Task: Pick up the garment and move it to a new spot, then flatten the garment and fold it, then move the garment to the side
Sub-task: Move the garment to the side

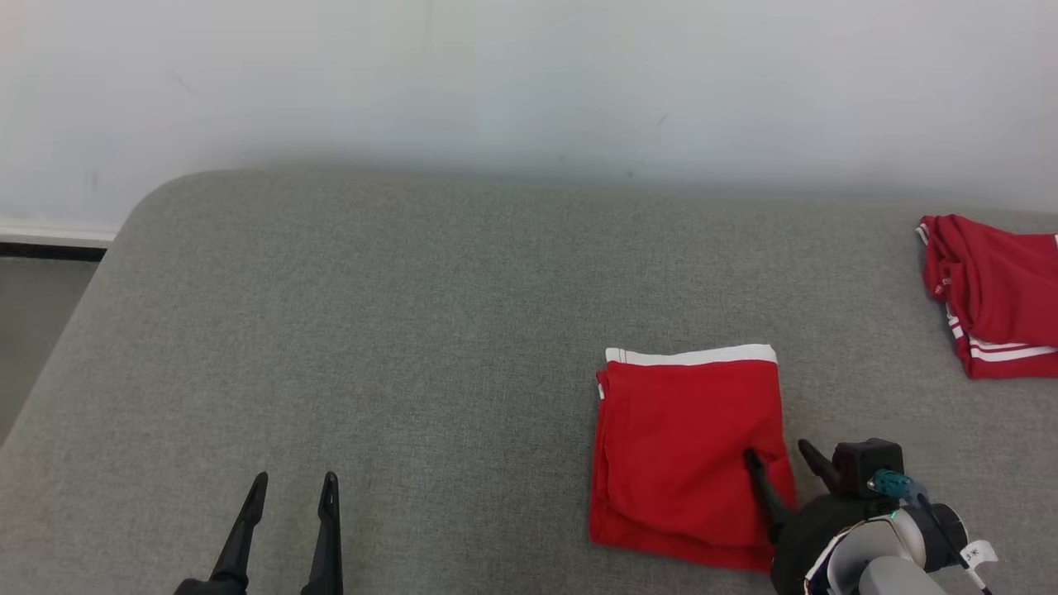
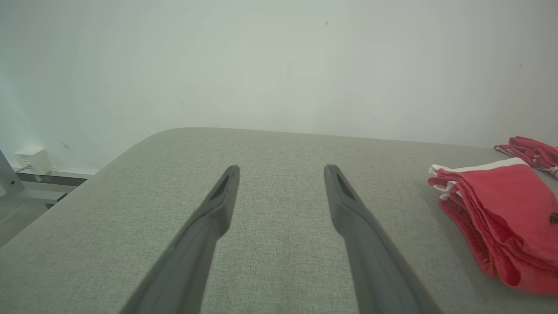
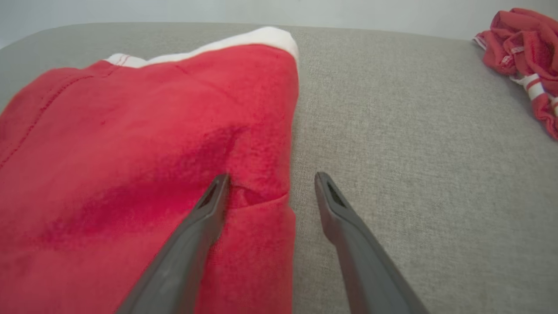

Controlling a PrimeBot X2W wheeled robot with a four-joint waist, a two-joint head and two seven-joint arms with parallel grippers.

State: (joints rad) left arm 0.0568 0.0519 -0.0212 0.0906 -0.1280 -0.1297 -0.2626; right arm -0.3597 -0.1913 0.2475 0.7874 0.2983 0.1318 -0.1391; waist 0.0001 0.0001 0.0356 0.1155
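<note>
On the grey bench (image 1: 413,330), the right gripper (image 1: 775,450) stands open around the folded garment's (image 1: 686,446) edge, likely to grab it, while the left gripper (image 1: 296,479) rests open and empty.

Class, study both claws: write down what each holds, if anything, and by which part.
Nothing is held. The left claw stands open over the grey cushion; the right claw stands open astride the right edge of the folded red garment.

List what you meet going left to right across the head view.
left gripper → folded red garment → right gripper, open at that garment's right edge → crumpled red garment at the far right.
</note>
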